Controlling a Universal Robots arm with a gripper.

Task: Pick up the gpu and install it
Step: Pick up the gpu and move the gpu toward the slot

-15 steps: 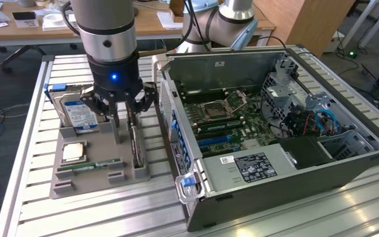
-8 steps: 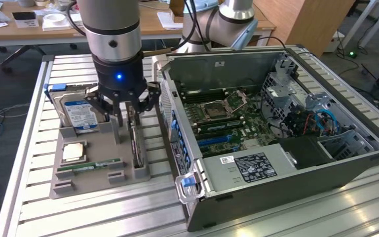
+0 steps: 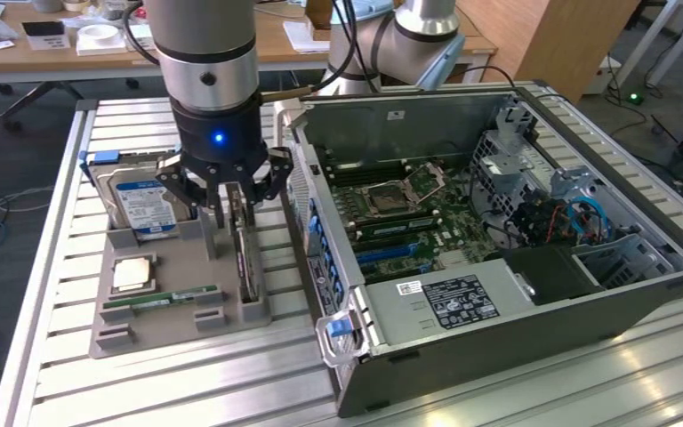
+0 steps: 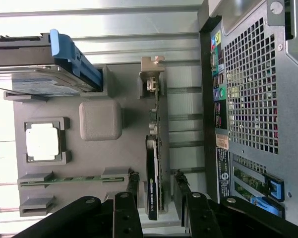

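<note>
Standing on edge in grey tray (image 3: 140, 342), thin gpu (image 4: 151, 183), black face, silver bracket, gripper (image 3: 242, 203) spread astride it

Table (image 3: 45, 374): ribbed bare metal, satin sheen. Holder tray (image 3: 164, 331): matt grey plastic. PC case (image 3: 496, 329): dull grey sheet metal. gpu (image 4: 151, 178): glossy black face.

Nothing fully legible on my end. White lettering runs along the black edge of the gpu (image 4: 153, 191) in the wrist view, but I can't read it. The hard drive label (image 3: 142, 210) at the exterior view's left is blue-white, its print unreadable. Same for the black sticker (image 3: 454, 299) inside the computer case (image 3: 519, 342), lower centre.
</note>
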